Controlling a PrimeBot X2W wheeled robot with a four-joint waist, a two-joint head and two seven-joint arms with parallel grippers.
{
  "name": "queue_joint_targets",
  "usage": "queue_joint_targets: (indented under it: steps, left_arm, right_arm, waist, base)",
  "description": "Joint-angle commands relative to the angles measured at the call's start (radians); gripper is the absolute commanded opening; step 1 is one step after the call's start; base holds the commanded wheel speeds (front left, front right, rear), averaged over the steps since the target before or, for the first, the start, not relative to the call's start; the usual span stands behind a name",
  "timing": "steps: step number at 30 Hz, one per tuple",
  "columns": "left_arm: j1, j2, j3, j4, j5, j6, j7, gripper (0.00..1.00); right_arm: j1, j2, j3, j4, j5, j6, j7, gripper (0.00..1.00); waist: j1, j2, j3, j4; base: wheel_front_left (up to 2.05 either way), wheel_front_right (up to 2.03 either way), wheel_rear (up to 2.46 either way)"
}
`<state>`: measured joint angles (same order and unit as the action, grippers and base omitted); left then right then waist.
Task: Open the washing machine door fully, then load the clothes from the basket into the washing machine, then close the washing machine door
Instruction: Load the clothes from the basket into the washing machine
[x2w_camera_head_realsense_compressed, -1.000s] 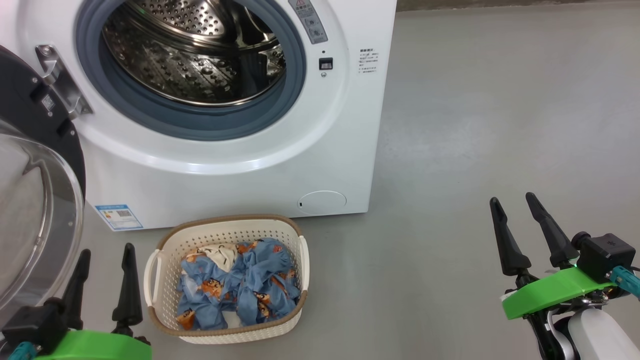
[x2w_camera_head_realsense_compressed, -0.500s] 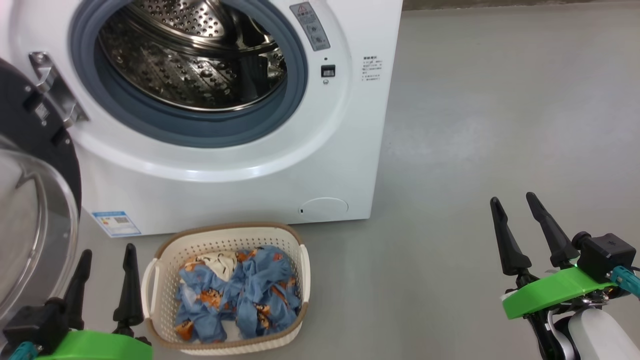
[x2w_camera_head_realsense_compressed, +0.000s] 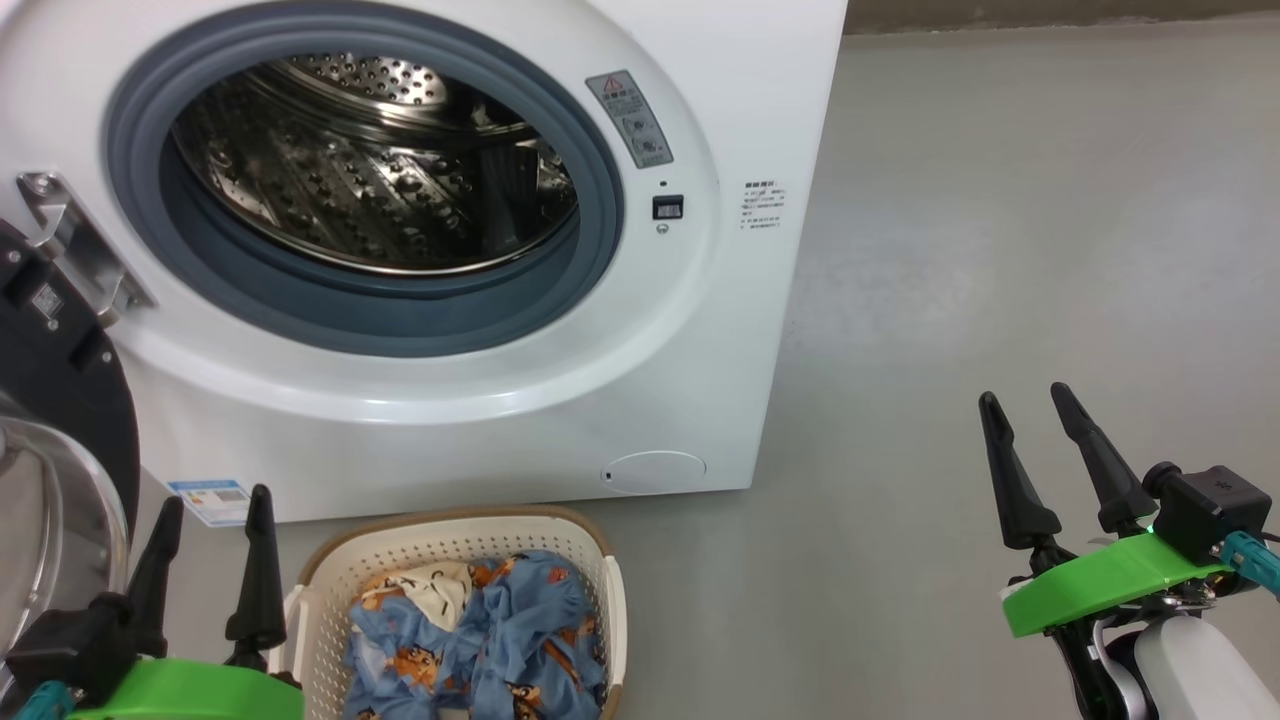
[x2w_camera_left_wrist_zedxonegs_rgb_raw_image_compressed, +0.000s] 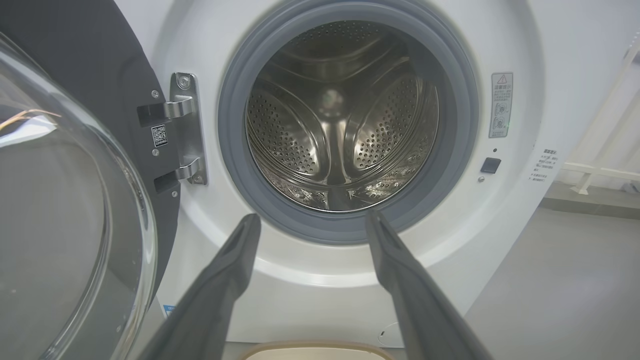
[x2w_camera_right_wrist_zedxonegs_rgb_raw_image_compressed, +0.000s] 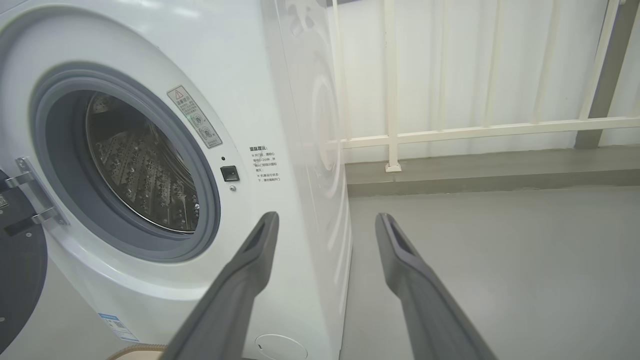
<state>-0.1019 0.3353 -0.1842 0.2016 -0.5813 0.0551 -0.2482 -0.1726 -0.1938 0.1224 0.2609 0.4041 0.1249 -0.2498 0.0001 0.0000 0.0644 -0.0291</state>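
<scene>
The white washing machine (x2w_camera_head_realsense_compressed: 700, 330) stands ahead with its steel drum (x2w_camera_head_realsense_compressed: 370, 170) bare inside. Its black door (x2w_camera_head_realsense_compressed: 60, 400) is swung open to the left, the glass bowl (x2w_camera_left_wrist_zedxonegs_rgb_raw_image_compressed: 60, 240) bulging toward me. On the floor just in front sits the cream basket (x2w_camera_head_realsense_compressed: 450, 545), and the blue clothes (x2w_camera_head_realsense_compressed: 500, 640) with orange figures lie piled in it. My left gripper (x2w_camera_head_realsense_compressed: 215, 500) hangs open just left of the basket, nothing between its fingers. My right gripper (x2w_camera_head_realsense_compressed: 1025, 398) is open and empty too, far to the right over bare floor.
Grey floor (x2w_camera_head_realsense_compressed: 1000, 250) stretches to the right of the machine. A white railing (x2w_camera_right_wrist_zedxonegs_rgb_raw_image_compressed: 450, 132) and wall stand behind it. The open door (x2w_camera_left_wrist_zedxonegs_rgb_raw_image_compressed: 100, 100) and its steel hinge (x2w_camera_left_wrist_zedxonegs_rgb_raw_image_compressed: 185, 125) crowd the left side near my left arm.
I have rolled closer to the machine: machine and basket slid down the picture, and the basket's front is now cut off. Both grippers keep their places in the picture, still open.
</scene>
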Motion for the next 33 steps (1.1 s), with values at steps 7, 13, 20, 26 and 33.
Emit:
queue_joint_targets:
  steps: [7,13,20,26,33]
  left_arm:
    - [-0.043,0.034,0.035,-0.012,-0.006,0.007,-0.013,1.00]
    - [-0.043,0.035,0.034,-0.011,-0.006,0.008,-0.013,1.00]
    - [-0.044,0.035,0.032,-0.007,-0.006,0.011,-0.013,1.00]
    - [-0.042,0.036,0.031,-0.008,-0.005,0.013,-0.013,1.00]
    - [-0.041,0.038,0.032,-0.013,-0.006,0.014,-0.013,1.00]
  right_arm:
    - [-0.017,-0.008,0.015,-0.025,-0.008,0.006,-0.012,1.00]
    - [-0.018,-0.009,0.016,-0.023,-0.008,0.006,-0.012,1.00]
    - [-0.020,-0.009,0.018,-0.021,-0.008,0.006,-0.012,1.00]
    - [-0.019,-0.009,0.019,-0.020,-0.007,0.006,-0.012,1.00]
    - [-0.019,-0.010,0.019,-0.022,-0.007,0.006,-0.012,1.00]
  waist:
    - [-0.0001,0.0000,-0.004,0.005]
    - [-0.0001,0.0000,-0.004,0.008]
    - [-0.0001,0.0000,-0.007,0.008]
    - [-0.0001,0.0000,-0.009,0.005]
    - [-0.0001,0.0000,-0.004,0.002]
  base:
    - [0.11,-0.11,0.00]
    - [0.00,0.00,0.00]
    - [0.00,0.00,0.00]
    - [0.00,0.00,0.00]
    - [0.00,0.00,0.00]
